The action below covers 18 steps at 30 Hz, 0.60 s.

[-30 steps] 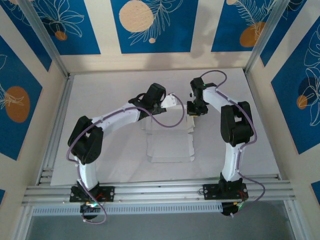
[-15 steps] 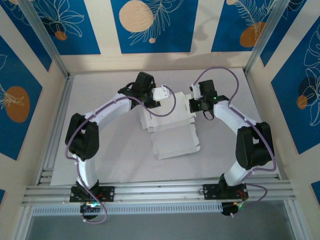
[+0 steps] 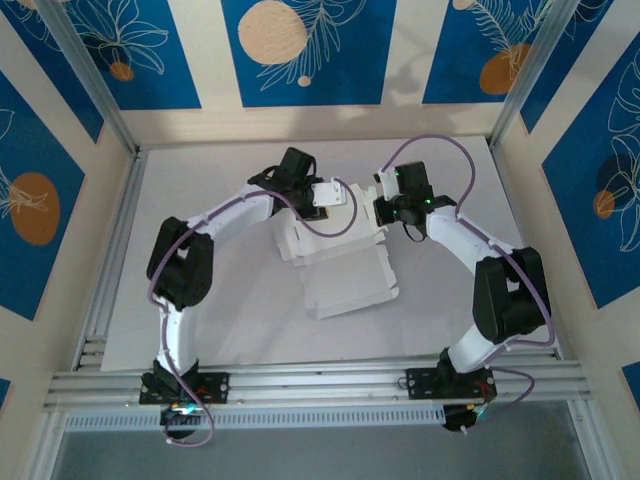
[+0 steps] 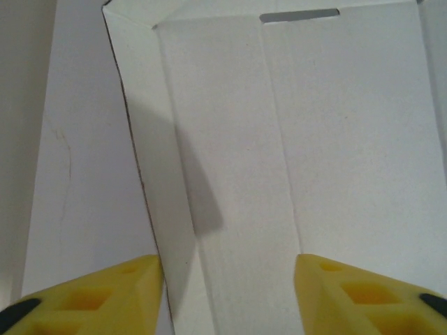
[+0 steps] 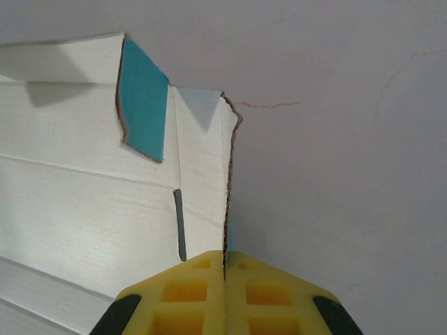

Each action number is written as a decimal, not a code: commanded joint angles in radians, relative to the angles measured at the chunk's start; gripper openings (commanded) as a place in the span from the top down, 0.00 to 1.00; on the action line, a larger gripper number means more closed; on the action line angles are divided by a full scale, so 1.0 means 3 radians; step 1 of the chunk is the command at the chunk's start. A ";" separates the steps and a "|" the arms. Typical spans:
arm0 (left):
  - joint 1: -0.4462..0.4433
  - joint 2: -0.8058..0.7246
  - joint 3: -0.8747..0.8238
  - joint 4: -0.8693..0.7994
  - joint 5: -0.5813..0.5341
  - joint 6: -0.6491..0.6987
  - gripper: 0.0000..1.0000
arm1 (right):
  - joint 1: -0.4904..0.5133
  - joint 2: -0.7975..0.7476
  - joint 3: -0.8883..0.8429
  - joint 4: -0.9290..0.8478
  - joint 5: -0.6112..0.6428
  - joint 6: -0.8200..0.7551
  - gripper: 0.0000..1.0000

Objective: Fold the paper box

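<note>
Card edge of the paper box (image 3: 345,280) is pinched by the right end effector (image 5: 225,269). Open left end effector (image 4: 229,279) should crease squarely.

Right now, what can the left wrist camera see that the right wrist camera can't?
Left wrist camera: the left claw with its yellow fingers apart, straddling a plain white panel of the paper box, and a grey slot at the far end. Right wrist camera: the right claw pinched shut on the box's raised edge, plus a blue flap showing the card's other side. Both: yellow fingers, white card and the pale table.
</note>
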 commanded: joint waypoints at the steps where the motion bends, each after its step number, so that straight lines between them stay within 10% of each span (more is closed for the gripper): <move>1: 0.0030 -0.0006 0.0115 0.0082 0.0112 0.0023 0.66 | 0.0016 -0.0125 -0.0035 0.0052 -0.0023 -0.0029 1.00; 6: 0.0057 -0.0067 -0.0061 0.0107 0.0027 0.0073 0.86 | 0.0013 -0.0144 -0.0040 0.0051 0.0033 -0.0021 1.00; 18: 0.0264 -0.0180 -0.0424 0.0596 -0.0261 -0.0141 0.72 | 0.0018 -0.0228 -0.0037 0.0040 -0.0001 -0.0013 1.00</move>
